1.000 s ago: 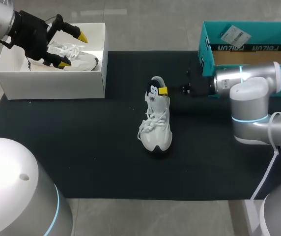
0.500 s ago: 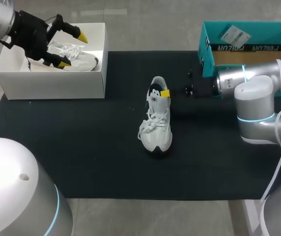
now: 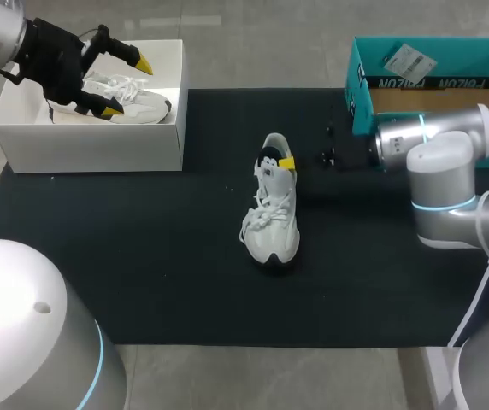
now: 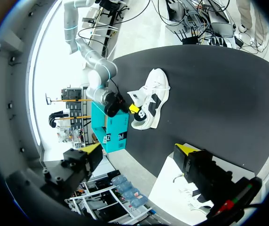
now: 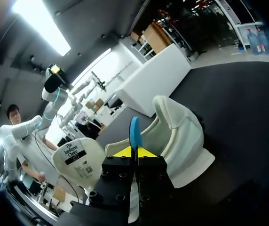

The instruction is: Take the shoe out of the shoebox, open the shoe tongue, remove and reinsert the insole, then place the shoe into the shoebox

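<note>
A white shoe lies on the black mat in mid-table, heel toward the far side. My right gripper is at the heel opening, shut on the thin blue edge of the insole, which stands up out of the shoe. The labelled tongue is folded forward beside the fingers. At the far left stands the white shoebox, and my left gripper hangs open above it, holding nothing. In the left wrist view its yellow fingertips spread wide, with the shoe far ahead.
A second white shoe lies inside the white shoebox. A teal cardboard box stands at the far right, just behind my right arm. The mat in front of the shoe and to its left is bare.
My right arm has drawn back a little to the right, its yellow tip staying at the shoe's heel opening. The left arm has not moved.
</note>
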You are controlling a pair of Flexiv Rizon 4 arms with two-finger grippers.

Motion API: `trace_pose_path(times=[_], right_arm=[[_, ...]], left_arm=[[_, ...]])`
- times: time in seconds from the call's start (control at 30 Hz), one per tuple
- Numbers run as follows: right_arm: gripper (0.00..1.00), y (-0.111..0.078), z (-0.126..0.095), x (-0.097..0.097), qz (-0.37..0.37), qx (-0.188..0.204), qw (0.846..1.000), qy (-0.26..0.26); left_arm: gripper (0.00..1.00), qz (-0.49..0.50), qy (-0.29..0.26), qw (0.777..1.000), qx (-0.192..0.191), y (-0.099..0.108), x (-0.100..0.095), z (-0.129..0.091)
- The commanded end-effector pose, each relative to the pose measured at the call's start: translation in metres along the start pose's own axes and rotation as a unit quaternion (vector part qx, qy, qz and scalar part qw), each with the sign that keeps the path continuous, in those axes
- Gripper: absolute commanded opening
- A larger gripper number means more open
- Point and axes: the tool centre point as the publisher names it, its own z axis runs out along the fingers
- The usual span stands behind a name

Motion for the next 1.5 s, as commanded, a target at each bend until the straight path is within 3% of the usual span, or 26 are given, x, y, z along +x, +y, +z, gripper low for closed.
trace_pose_path(times=[0.03, 0.07, 0.1, 0.13, 0.17, 0.2, 0.7, 0.87, 0.9, 1.0, 1.13, 1.2, 1.5], right_arm=[[0.12, 0.005, 0.007, -0.007, -0.003, 0.006, 1.000, 0.004], [0.39, 0.006, 0.008, -0.006, -0.004, 0.006, 1.000, 0.004], [0.55, 0.007, 0.007, -0.006, -0.005, 0.006, 1.000, 0.003], [0.76, 0.007, 0.007, -0.005, -0.008, 0.007, 1.000, 0.000], [0.93, 0.007, 0.006, -0.004, -0.009, 0.009, 1.000, -0.002], [1.00, 0.007, 0.004, -0.002, -0.010, 0.009, 1.000, -0.003], [1.00, 0.026, -0.021, 0.025, -0.036, 0.032, 0.998, -0.037], [1.00, 0.039, -0.035, 0.033, -0.035, 0.016, 0.997, -0.071], [0.89, 0.043, -0.037, 0.036, -0.033, 0.009, 0.996, -0.082], [0.00, 0.049, -0.042, 0.041, -0.017, 0.004, 0.993, -0.115], [0.00, 0.051, -0.042, 0.046, 0.019, 0.033, 0.988, -0.148], [0.00, 0.052, -0.041, 0.048, 0.037, 0.080, 0.981, -0.175], [0.00, 0.053, -0.041, 0.050, 0.043, 0.085, 0.978, -0.186]], left_arm=[[1.00, 0.000, 0.002, 1.000, 0.000, 0.000, 0.000, 0.000], [1.00, 0.000, 0.002, 1.000, 0.000, 0.000, 0.000, 0.000], [1.00, 0.000, 0.002, 1.000, 0.000, 0.000, 0.000, 0.000], [1.00, 0.000, 0.002, 1.000, 0.000, 0.000, 0.000, 0.000], [1.00, 0.000, 0.002, 1.000, 0.000, 0.000, 0.000, 0.000], [1.00, 0.000, 0.002, 1.000, 0.000, 0.000, 0.000, 0.000], [1.00, 0.000, 0.002, 1.000, 0.000, 0.000, 0.000, 0.000], [1.00, 0.000, 0.002, 1.000, 0.000, 0.000, 0.000, 0.000], [1.00, 0.000, 0.002, 1.000, 0.000, 0.000, 0.000, 0.000], [1.00, 0.000, 0.002, 1.000, 0.000, 0.000, 0.000, 0.000], [1.00, 0.000, 0.002, 1.000, 0.000, 0.000, 0.000, 0.000], [1.00, 0.000, 0.002, 1.000, 0.000, 0.000, 0.000, 0.000], [1.00, 0.000, 0.002, 1.000, 0.000, 0.000, 0.000, 0.000]])
